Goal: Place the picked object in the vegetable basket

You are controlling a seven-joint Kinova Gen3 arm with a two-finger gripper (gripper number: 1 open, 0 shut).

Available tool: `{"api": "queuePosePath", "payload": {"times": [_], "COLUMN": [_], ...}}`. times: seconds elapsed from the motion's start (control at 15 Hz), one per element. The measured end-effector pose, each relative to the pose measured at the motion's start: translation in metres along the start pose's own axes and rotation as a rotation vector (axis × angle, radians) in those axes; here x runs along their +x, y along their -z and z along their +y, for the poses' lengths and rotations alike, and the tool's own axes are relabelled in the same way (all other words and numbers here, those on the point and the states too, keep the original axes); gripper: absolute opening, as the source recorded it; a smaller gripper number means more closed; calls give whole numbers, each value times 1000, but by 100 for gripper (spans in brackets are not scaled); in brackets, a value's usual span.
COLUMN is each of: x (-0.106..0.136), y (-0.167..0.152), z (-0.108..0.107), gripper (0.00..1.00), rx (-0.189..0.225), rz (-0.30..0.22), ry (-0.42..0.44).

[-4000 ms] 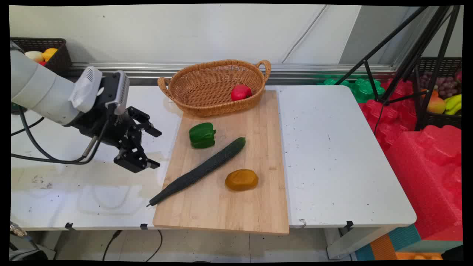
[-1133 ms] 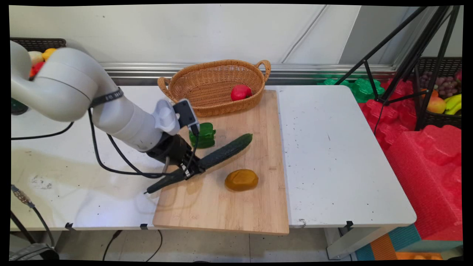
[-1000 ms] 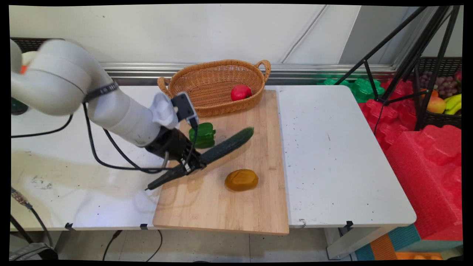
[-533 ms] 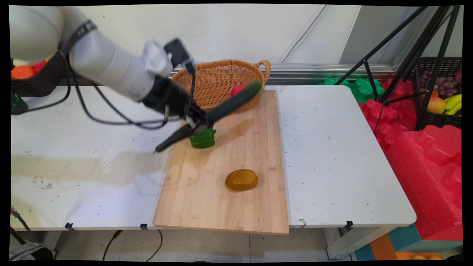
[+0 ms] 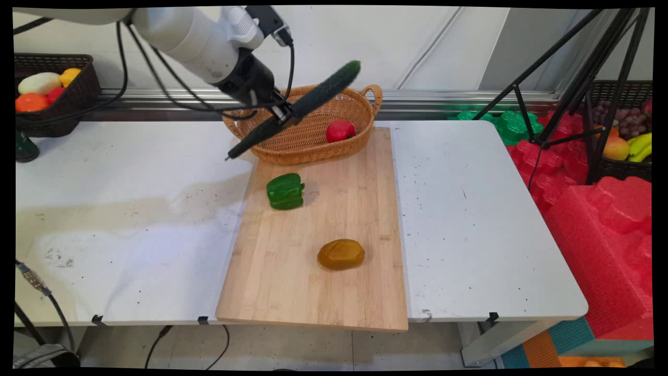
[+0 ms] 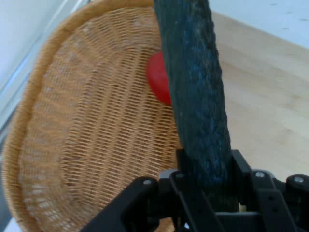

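Above the wicker basket (image 5: 305,125), the gripper (image 5: 284,112) hangs in the air with its two fingers closed tight on one long dark green cucumber (image 5: 295,108), clamped around its middle. The cucumber is lifted clear of everything and tilted, its blunt end high toward the wall and its thin stem end low, out past the basket's left rim. From the hand view the cucumber (image 6: 195,96) rises between the black fingers (image 6: 241,169), with the basket (image 6: 82,145) spread beneath it. One red fruit (image 5: 340,130) lies inside the basket at its right end, partly hidden behind the cucumber in the hand view. On the single wooden cutting board (image 5: 313,292) two things remain: one green bell pepper (image 5: 285,191) near its upper left, and one brownish-yellow potato-like lump (image 5: 341,254) lower down, well apart from each other. The board rests on the white table (image 5: 130,219), the basket touching its far edge.
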Motion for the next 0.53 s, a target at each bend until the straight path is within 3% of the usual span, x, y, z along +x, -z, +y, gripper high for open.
{"api": "queuePosePath", "payload": {"times": [0.27, 0.53], "x": [13, 21], "y": [-33, -69], "z": [-28, -48], "gripper": [0, 0], "rx": [54, 78], "rz": [-49, -112], "ry": [20, 3]}}
